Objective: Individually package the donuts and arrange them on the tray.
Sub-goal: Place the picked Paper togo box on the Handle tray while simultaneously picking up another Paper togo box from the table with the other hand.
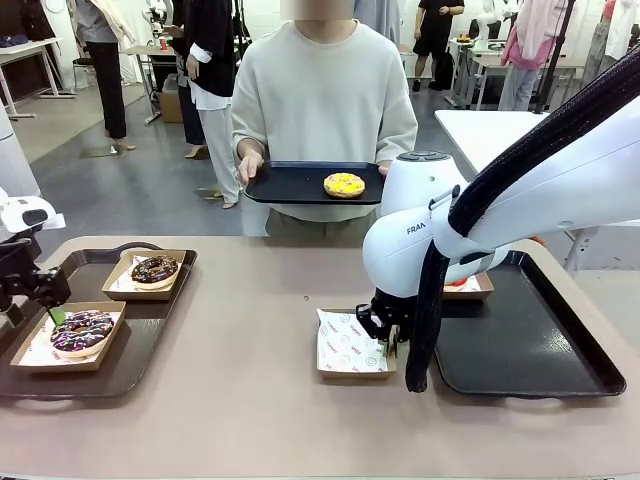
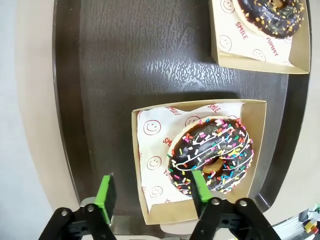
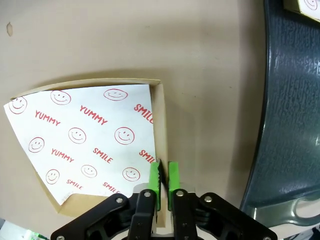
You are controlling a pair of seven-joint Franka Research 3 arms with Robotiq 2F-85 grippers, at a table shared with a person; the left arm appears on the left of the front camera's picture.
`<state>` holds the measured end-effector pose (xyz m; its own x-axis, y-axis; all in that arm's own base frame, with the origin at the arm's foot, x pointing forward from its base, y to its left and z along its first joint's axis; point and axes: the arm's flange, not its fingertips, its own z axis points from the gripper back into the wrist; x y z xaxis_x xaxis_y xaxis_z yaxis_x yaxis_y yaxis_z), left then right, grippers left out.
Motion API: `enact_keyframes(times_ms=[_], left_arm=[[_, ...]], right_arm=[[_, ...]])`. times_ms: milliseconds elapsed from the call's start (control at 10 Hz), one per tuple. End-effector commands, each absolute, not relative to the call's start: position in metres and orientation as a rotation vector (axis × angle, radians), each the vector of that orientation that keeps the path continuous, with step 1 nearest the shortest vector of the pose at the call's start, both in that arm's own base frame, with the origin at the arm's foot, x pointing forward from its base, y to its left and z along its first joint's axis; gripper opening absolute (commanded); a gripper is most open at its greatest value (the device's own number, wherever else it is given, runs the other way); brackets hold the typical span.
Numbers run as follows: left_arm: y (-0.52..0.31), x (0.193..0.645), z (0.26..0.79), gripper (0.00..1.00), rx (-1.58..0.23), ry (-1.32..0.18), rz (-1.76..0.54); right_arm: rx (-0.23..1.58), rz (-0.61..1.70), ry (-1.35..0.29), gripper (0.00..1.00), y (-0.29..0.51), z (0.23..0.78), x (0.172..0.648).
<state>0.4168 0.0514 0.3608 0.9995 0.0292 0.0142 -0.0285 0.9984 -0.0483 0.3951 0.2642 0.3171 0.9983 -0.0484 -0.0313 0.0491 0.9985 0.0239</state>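
A dark purple sprinkled donut (image 1: 81, 331) (image 2: 212, 155) lies in a paper-lined cardboard box on the left tray (image 1: 140, 345). My left gripper (image 1: 48, 300) (image 2: 152, 192) hangs open over that box's left edge, one green pad (image 2: 200, 186) by the donut. A chocolate donut (image 1: 154, 269) (image 2: 270, 12) sits in a second box behind it. My right gripper (image 1: 385, 328) (image 3: 164, 180) is shut on the side wall of an empty paper-lined box (image 1: 350, 345) (image 3: 85, 145) on the table. The person holds a black tray (image 1: 290, 185) with a yellow donut (image 1: 344, 185).
A second dark tray (image 1: 530, 350) (image 3: 295, 100) lies right of the empty box, with another cardboard box (image 1: 472, 288) at its far left corner, partly behind my right arm. Bare tabletop (image 1: 250, 330) lies between the two trays.
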Motion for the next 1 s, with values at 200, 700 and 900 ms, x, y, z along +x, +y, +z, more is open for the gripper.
enact_keyframes(times_ms=[200,700,900], left_arm=[[0.054,0.404,0.373,1.00,-0.102,-0.016,0.048],[0.067,0.340,0.429,1.00,-0.526,-0.065,-0.043],[0.094,0.306,0.454,1.00,-0.732,-0.131,0.003]], right_arm=[[0.026,-0.071,0.001,0.00,0.270,0.317,0.397],[0.019,-0.063,-0.047,0.00,0.271,0.413,0.411],[0.006,-0.089,-0.040,0.00,0.271,0.455,0.437]])
